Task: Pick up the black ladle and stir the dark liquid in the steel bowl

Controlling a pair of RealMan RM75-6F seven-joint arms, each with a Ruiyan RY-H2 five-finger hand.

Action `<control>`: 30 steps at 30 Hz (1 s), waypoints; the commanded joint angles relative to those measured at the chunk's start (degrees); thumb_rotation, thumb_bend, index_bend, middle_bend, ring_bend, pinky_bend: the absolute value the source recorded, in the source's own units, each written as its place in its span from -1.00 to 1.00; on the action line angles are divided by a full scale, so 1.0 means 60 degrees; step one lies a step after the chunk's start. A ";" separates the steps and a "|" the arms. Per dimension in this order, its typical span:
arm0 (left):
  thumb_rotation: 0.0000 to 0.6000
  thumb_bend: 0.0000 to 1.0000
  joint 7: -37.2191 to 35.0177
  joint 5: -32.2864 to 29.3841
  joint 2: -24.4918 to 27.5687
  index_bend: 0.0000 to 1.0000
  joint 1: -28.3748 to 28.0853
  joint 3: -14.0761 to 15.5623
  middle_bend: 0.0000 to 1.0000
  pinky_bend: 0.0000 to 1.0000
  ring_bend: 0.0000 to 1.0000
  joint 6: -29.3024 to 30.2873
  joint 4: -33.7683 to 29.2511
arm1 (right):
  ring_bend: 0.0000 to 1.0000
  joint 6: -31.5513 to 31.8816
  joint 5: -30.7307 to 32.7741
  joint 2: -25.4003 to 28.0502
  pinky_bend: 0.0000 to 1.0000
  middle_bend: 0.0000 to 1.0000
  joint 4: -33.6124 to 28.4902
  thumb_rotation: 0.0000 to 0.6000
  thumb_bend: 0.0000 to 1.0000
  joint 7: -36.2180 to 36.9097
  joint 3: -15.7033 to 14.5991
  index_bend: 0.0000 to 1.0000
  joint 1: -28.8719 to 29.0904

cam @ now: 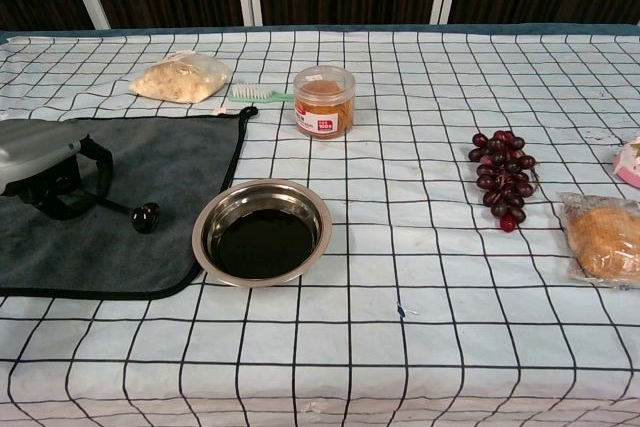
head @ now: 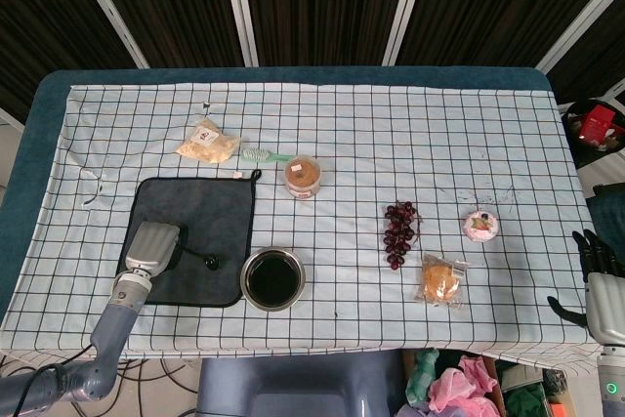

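The black ladle lies on a dark grey cloth (head: 210,212), its small round cup (head: 210,262) (cam: 147,216) pointing toward the steel bowl. My left hand (head: 148,249) (cam: 55,172) rests on the cloth with its dark fingers (cam: 88,179) curled around the ladle's handle, most of which is hidden under the hand. The steel bowl (head: 272,279) (cam: 262,233) of dark liquid stands just right of the cloth's front corner. My right hand (head: 598,275) hangs off the table's right edge, fingers apart and holding nothing.
Behind the cloth lie a bag of pale snacks (head: 207,144) (cam: 182,75), a green brush (head: 262,154) and an orange-filled jar (head: 303,176) (cam: 324,101). To the right are dark grapes (head: 398,233) (cam: 503,175), a wrapped bun (head: 440,280) (cam: 605,237) and a pink packet (head: 479,226).
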 commanded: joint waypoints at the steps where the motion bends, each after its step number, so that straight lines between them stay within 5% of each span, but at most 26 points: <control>1: 1.00 -0.07 0.0016 -0.0026 -0.0008 0.23 -0.0003 0.0001 1.00 0.92 0.95 -0.0014 0.0025 | -0.87 -0.0010 -0.0005 -0.0004 -0.57 -0.98 0.0004 1.00 -0.77 -0.0005 -0.0005 -0.94 0.0005; 30: 1.00 -0.07 -0.0124 -0.0152 0.0275 0.24 -0.0093 -0.0163 1.00 0.92 0.95 -0.0131 -0.0429 | -0.87 0.0077 -0.0010 0.0054 -0.57 -0.98 -0.0034 1.00 -0.77 0.0081 0.0022 -0.94 -0.0040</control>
